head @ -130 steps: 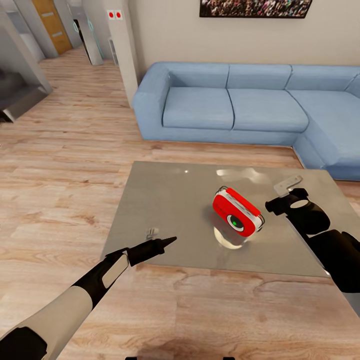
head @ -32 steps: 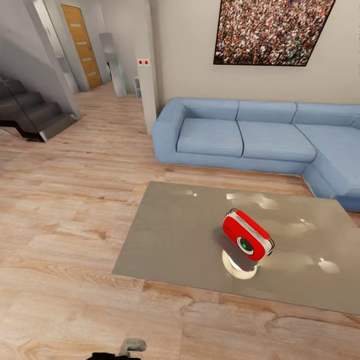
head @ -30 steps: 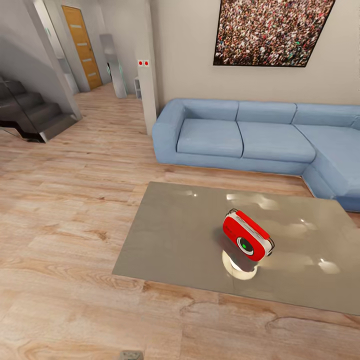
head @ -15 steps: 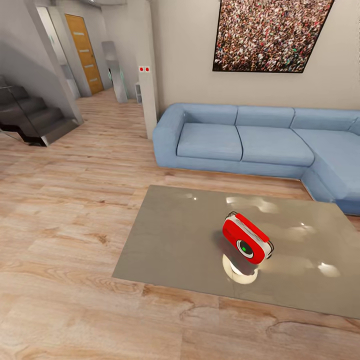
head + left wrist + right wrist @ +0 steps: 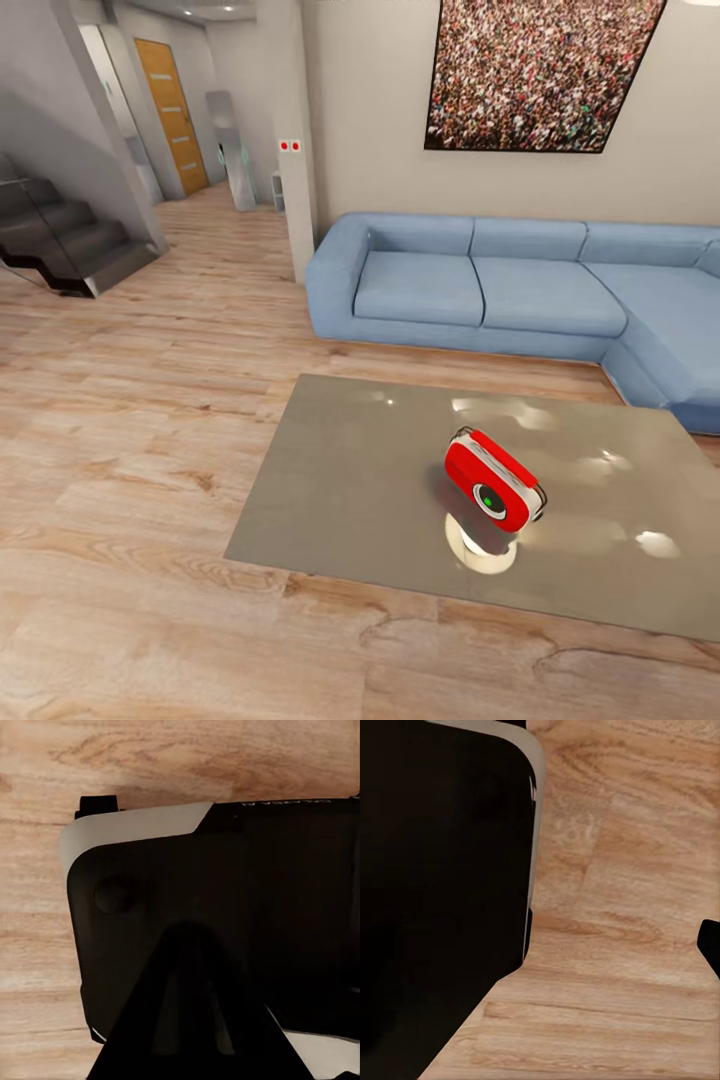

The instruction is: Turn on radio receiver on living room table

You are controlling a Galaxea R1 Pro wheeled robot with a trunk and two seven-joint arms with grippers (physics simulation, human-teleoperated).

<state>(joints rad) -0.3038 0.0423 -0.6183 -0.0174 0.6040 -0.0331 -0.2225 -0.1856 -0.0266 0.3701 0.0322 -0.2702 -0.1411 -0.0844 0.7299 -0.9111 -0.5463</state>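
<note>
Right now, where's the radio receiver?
In the head view, the radio receiver stands tilted on the table, right of centre and toward its near edge, with the blue sofa beyond the table's far side.

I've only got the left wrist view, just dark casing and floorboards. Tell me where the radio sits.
Observer: In the head view, the radio receiver stands on the table, on its right half.
Operator: Report its dial.
Observer: It faces the camera, tilted, and shows a small green centre light.
Operator: Give me what's behind the table.
Observer: A blue sofa runs along the wall.
</note>
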